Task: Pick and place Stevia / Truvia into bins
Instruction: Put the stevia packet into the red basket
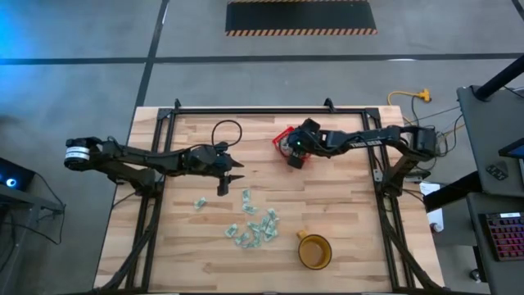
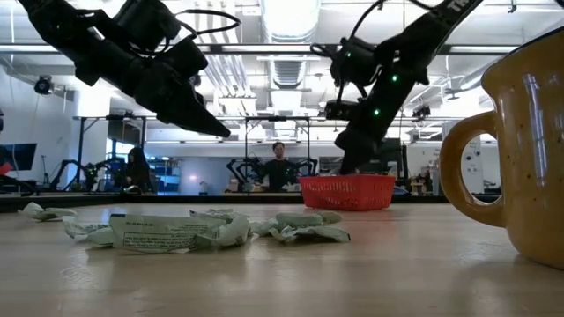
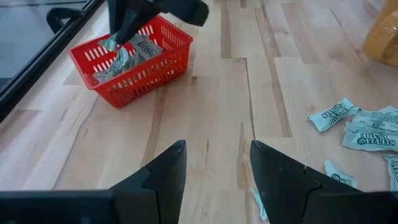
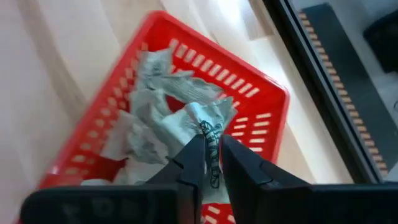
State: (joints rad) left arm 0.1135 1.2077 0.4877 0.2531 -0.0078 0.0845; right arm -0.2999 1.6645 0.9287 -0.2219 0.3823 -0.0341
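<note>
Several pale green and white Stevia sachets (image 1: 250, 225) lie flat and scattered on the wooden table, and they also show in the low view as sachets (image 2: 176, 232). More sachets (image 4: 149, 124) are piled in the red basket (image 1: 288, 141) at the table's far middle. My right gripper (image 4: 208, 158) hangs over the basket, shut on one sachet. My left gripper (image 1: 229, 174) hovers open above bare wood just beyond the scattered sachets; its fingers (image 3: 168, 171) stand apart and touch nothing. My right gripper pinches a crumpled sachet by one edge (image 4: 209, 127) between its two fingers, coming from above and pointing down into the basket. The sachet sits at the fingers' free ends, over the pile inside the basket (image 4: 261, 93). Whether it touches the pile, I cannot tell.
A round amber cup (image 1: 313, 251) with a handle stands near the table's near right, close to the sachets. A black cable loop (image 1: 227, 131) lies at the far left-middle. A black frame (image 1: 246, 110) borders the table. In the low view, a person (image 2: 278, 165) stands far behind.
</note>
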